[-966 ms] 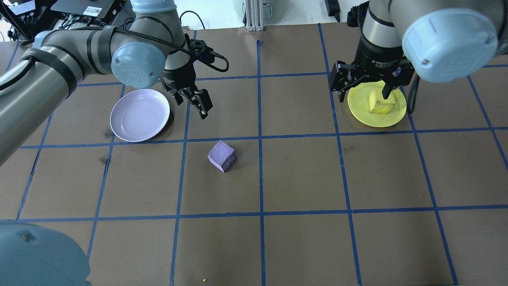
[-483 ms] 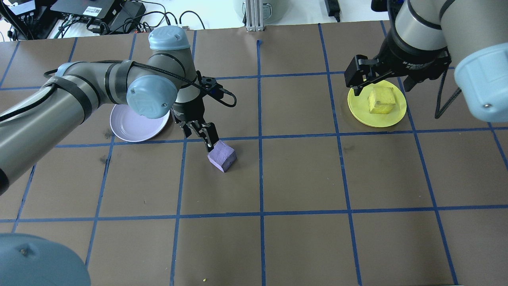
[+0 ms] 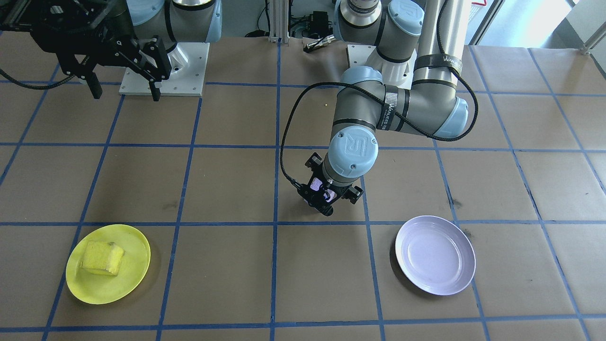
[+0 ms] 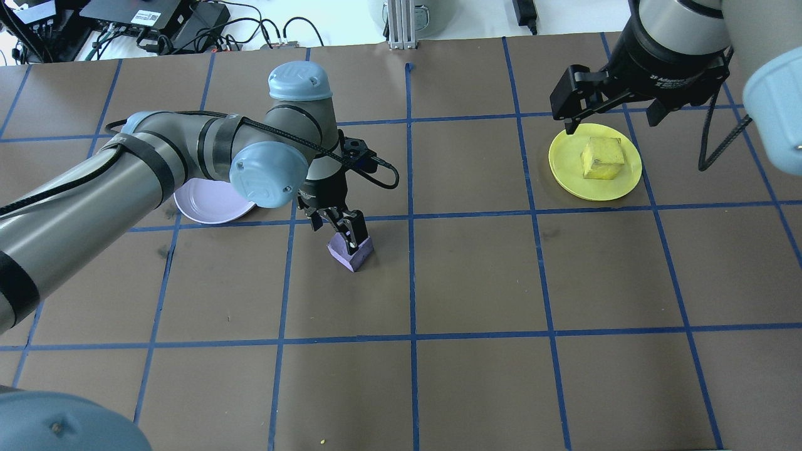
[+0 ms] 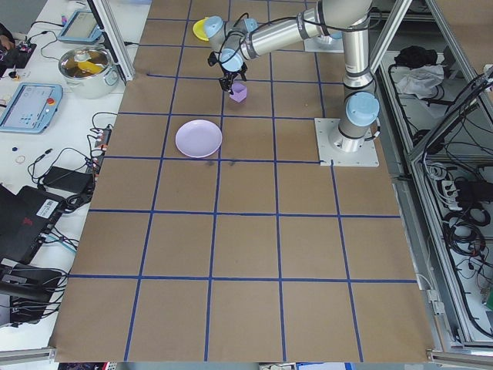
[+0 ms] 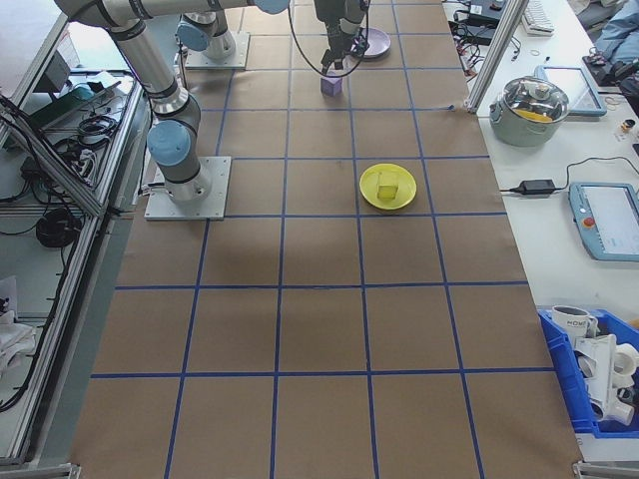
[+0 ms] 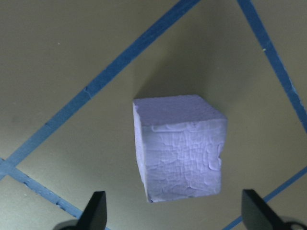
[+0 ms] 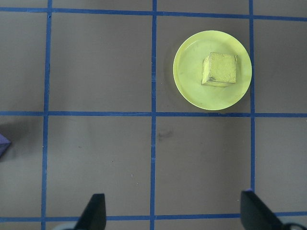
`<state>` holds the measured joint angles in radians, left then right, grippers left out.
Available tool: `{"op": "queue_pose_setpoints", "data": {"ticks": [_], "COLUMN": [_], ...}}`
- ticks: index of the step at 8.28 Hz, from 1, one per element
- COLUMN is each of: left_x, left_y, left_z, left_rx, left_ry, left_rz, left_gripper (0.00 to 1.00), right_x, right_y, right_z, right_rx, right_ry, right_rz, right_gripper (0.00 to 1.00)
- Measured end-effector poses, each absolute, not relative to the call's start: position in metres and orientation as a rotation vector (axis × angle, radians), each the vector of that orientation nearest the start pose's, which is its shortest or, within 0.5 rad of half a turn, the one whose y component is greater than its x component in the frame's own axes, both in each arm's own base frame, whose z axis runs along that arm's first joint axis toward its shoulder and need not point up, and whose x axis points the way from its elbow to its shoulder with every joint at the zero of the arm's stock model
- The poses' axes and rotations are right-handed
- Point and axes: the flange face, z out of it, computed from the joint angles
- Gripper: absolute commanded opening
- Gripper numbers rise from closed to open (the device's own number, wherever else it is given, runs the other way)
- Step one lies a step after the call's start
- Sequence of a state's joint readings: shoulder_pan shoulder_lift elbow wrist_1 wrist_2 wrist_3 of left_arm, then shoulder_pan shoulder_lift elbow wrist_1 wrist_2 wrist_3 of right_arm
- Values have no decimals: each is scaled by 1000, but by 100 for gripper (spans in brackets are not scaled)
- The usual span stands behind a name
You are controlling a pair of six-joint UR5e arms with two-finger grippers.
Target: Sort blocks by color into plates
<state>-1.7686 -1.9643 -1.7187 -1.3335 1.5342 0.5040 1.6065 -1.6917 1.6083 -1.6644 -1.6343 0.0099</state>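
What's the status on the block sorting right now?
Left gripper open over purple block. Right gripper open, empty. Yellow block in yellow plate. Lavender plate empty.

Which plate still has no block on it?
The lavender plate. It lies bare, while the yellow plate already holds the yellow block.

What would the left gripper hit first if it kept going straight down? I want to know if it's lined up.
Most likely the purple block: it lies between the open fingertips of the left gripper, though slightly off-centre. Height above it is unclear.
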Motion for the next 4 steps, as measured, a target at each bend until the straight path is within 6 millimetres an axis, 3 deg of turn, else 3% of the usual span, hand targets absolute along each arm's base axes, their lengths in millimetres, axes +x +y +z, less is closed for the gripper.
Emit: {"op": "queue_pose_setpoints", "data": {"ticks": [4], "left_x": [-254], "left_y": [-524], "left_z": [214], "left_rx": [1097], "left_ry": [3037], "left_rz": [489], "left_gripper": [99], "right_x": [144], "right_y": [-462], "right_z": [521], "right_rx": [-35], "right_ry": [3191], "right_rz": [-237], "right_gripper": [100]}}
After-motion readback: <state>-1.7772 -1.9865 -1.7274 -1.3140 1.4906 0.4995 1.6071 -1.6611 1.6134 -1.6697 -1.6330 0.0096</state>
